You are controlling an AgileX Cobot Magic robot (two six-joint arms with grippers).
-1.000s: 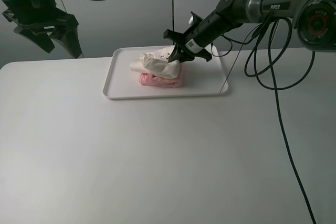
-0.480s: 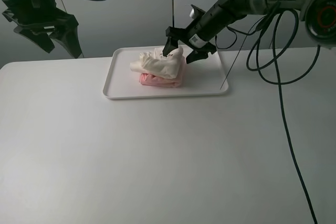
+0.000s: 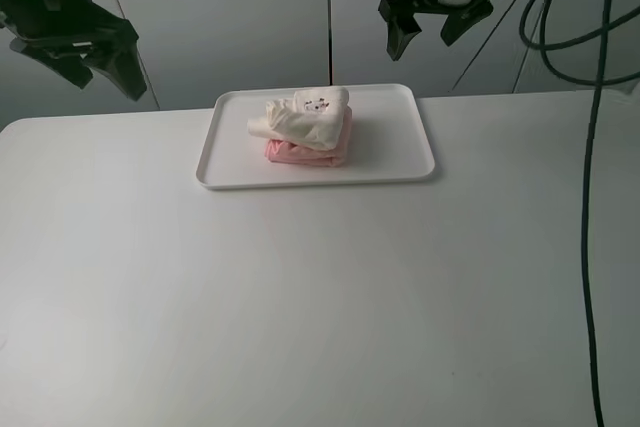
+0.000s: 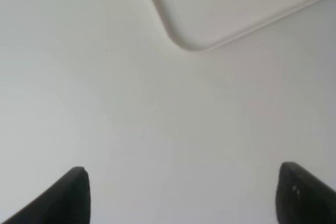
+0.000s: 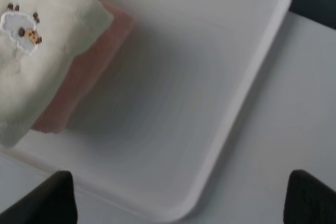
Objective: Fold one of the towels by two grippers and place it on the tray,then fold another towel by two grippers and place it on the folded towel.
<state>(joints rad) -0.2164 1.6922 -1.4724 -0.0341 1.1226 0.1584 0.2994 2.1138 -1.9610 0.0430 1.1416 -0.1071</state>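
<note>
We see the white tray (image 3: 410,169) lying toward the far side of the white surface (image 3: 300,297), about at its middle from left to right. On the tray's left-centre part sits the folded pink towel (image 3: 300,154), and the cream towel (image 3: 300,122) is piled directly on top of it, loosely bunched, its small printed label (image 3: 316,103) facing up on the far side. In the right wrist view the cream towel (image 5: 37,51) covers most of the pink one (image 5: 79,87), and the rest of the tray (image 5: 210,103) is bare.

The right gripper (image 3: 432,31) hangs in the air above the tray's far right corner, clear of both towels; its fingers (image 3: 396,42) are spread wide with nothing between them. The left gripper (image 3: 92,59) hangs high at the far left, well apart from the tray; its fingers (image 4: 58,200) are also spread wide and empty, over bare surface beside a tray corner (image 4: 194,43).
</note>
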